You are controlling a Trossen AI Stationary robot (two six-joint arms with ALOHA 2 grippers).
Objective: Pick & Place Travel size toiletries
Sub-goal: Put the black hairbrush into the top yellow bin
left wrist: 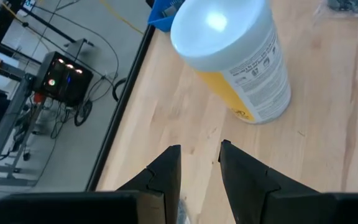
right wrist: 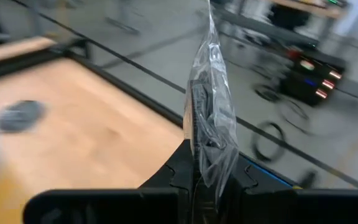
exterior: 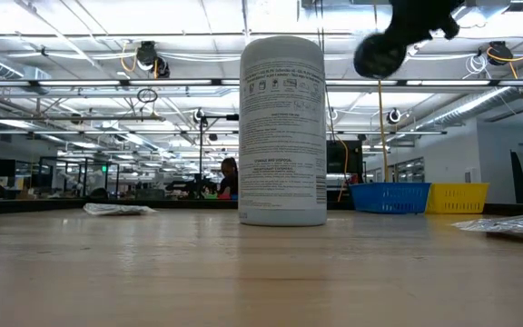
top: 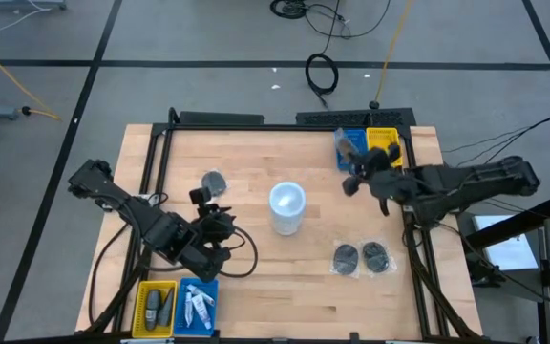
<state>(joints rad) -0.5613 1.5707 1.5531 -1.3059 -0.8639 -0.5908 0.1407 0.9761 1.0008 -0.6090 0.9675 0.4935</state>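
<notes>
Right gripper is closed on a clear crinkled plastic pouch with a dark flat item inside; the pouch stands up between the fingers, long axis running straight out from the fingertips. In the high view this gripper sits near the table's far right corner, just beside a blue rectangular tray and a yellow rectangular tray. Left gripper is empty, fingers narrowly parted, over bare wood near the table's front left and aimed toward a white upright cylinder canister with a printed label. The label carries blocks of small print in the low view; none of it legible, no brand readable. A yellow band shows on the canister's side in the left wrist view. Two dark grey round discs in clear wrap lie flat to the right of the canister, and one more wrapped dark disc lies to its left. At the front left edge, a second yellow tray holds dark bottles and a second blue tray holds white tubes.
</notes>
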